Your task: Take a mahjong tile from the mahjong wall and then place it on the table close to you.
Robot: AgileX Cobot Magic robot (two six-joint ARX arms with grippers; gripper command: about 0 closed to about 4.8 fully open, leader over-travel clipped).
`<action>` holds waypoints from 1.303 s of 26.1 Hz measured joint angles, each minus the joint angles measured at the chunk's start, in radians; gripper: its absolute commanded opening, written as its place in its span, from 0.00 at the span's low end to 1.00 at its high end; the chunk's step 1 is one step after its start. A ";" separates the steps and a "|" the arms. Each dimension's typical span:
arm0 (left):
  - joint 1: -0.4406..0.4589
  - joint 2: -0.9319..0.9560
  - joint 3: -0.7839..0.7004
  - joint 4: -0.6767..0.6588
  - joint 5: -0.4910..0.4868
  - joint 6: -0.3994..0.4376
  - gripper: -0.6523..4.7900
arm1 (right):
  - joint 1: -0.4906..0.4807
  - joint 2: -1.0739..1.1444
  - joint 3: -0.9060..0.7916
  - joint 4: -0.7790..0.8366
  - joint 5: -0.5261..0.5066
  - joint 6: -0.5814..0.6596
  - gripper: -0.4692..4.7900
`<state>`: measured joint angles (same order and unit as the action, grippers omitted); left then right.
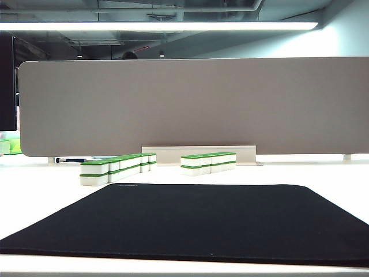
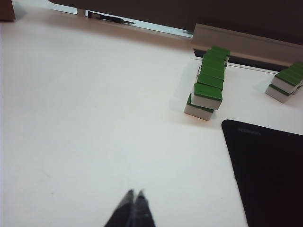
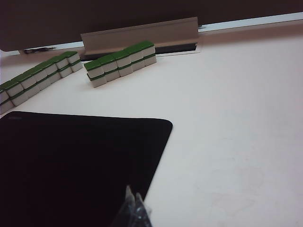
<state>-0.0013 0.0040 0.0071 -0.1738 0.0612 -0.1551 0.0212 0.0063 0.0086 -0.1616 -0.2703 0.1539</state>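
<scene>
Standing two high on the smooth white counter (image 1: pixel 46 196), the mahjong wall of small glossy white blocks with bright green backs (image 1: pixel 118 166) lies left of centre in the exterior view, behind a matte black rectangular mat with rounded corners (image 1: pixel 196 222). A shorter row of similar blocks (image 1: pixel 207 162) stands beside it, apart. The small mark on the mat's far edge is unreadable. A grey-beige flat partition panel (image 1: pixel 190 104) rises behind. The left gripper's dark fingers (image 2: pixel 132 208) hang pressed together over bare counter, holding nothing; the right gripper's fingers (image 3: pixel 134 205) are together too, at the mat's edge.

The mahjong wall (image 1: pixel 118 169), white tiles with green backs stacked 2 high, runs in 2 separate rows on the white table (image 1: pixel 46 190), just beyond the black mat's far edge.
</scene>
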 measured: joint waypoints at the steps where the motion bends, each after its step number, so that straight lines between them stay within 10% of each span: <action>1: 0.000 0.000 0.000 0.000 0.000 -0.003 0.12 | 0.000 0.000 0.000 0.000 -0.001 0.002 0.09; 34: 0.000 0.000 0.000 0.005 0.089 -0.045 0.12 | 0.005 0.000 0.172 -0.061 -0.041 0.064 0.09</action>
<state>-0.0013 0.0044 0.0074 -0.1684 0.1497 -0.1997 0.0265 0.0067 0.1810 -0.2230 -0.3111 0.2176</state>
